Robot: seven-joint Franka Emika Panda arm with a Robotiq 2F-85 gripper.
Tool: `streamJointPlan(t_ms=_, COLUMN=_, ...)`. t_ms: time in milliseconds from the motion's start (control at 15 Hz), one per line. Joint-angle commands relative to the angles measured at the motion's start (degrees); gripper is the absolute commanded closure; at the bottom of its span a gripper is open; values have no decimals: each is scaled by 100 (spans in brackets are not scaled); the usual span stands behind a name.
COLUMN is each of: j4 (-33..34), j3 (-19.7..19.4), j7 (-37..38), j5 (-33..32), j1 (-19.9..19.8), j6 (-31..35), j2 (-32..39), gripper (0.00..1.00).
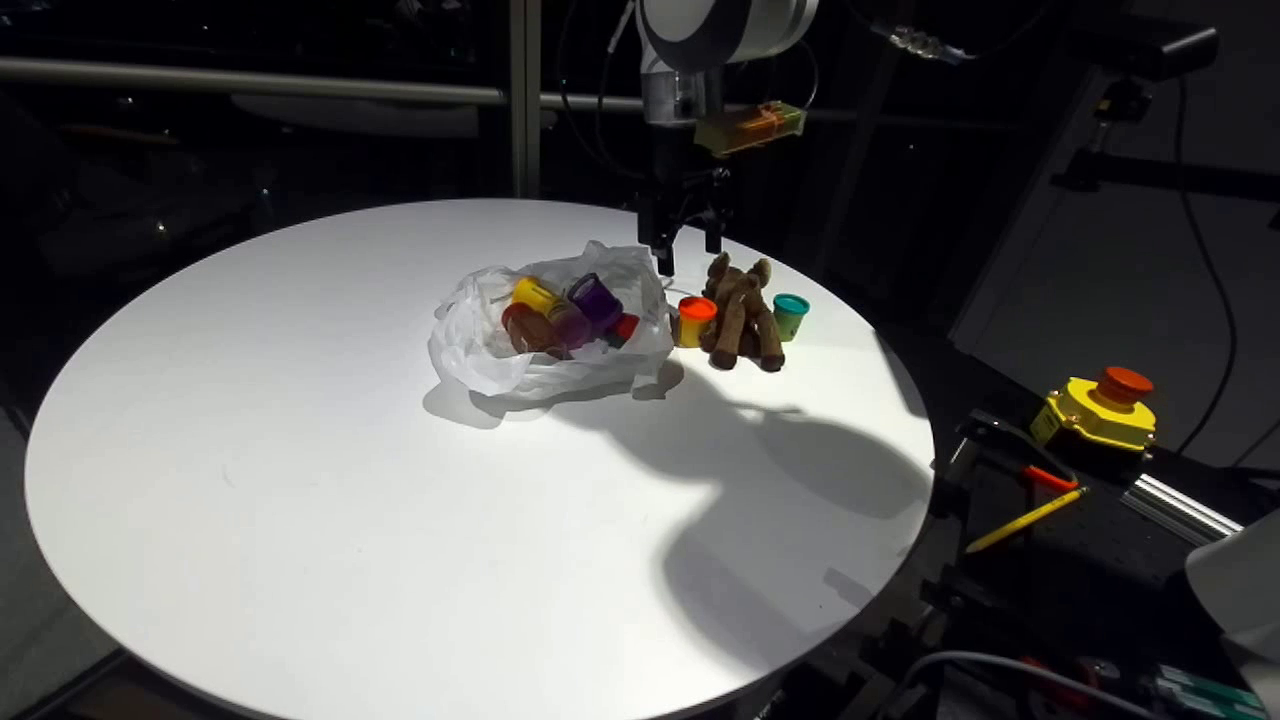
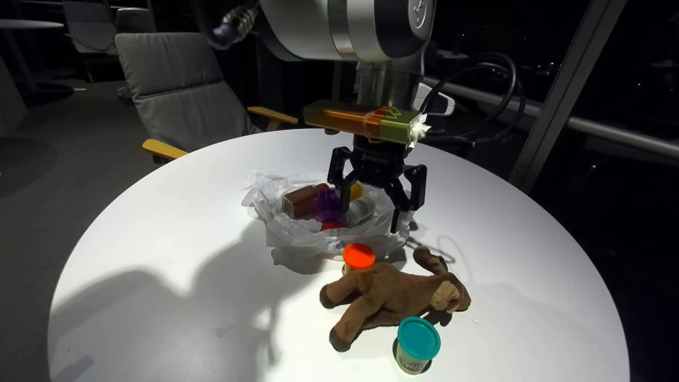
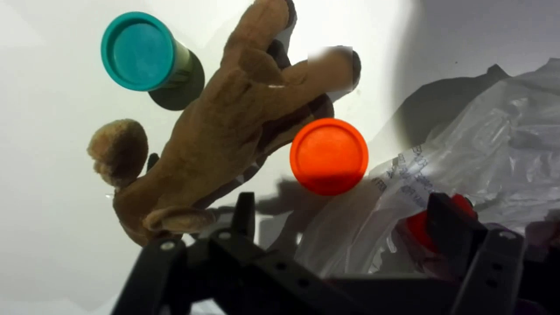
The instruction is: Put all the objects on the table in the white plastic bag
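We take the orange tub (image 1: 696,325) as the next thing due for the bag (image 1: 580,375). It stands upright on the worktop (image 1: 350,520), just beside the bag, between that and the plush (image 1: 738,318). Its long axis is vertical, so the round lid (image 3: 329,156) should offer the same grip from any turn. It lies below the end effector (image 2: 370,215), which is spread wide and holds nothing. In the wrist view the lid sits roughly midway between the fingers (image 3: 245,214), a little toward the plush. We judge that the descent turns on this line-up: one finger shows over the bag and could snag it.

Beyond, the plush lies sprawled between the tubs, and the teal tub (image 2: 417,347) stands upright, closest of these to the worktop's edge.

Inside the bag we make out a purple tub (image 1: 597,303), a yellow tub (image 1: 535,296) and a brown can (image 1: 530,330), too overlapped to count everything. We cannot tell whether the orange tub touches bag or plush; in an exterior view the plush's body (image 2: 395,292) hides its base. The wrist view cuts off much of the bag.
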Motion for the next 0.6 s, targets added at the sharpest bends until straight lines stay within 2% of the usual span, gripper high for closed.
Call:
streamJointPlan(t_ms=0, j4=-59, j3=40, j7=-311, j5=-113, j1=18, j6=-89, j2=94, gripper=0)
streamJointPlan(t_ms=533, j4=19, j3=34, j7=-501, j5=-165, j1=45, j6=-27, j2=412, gripper=0)
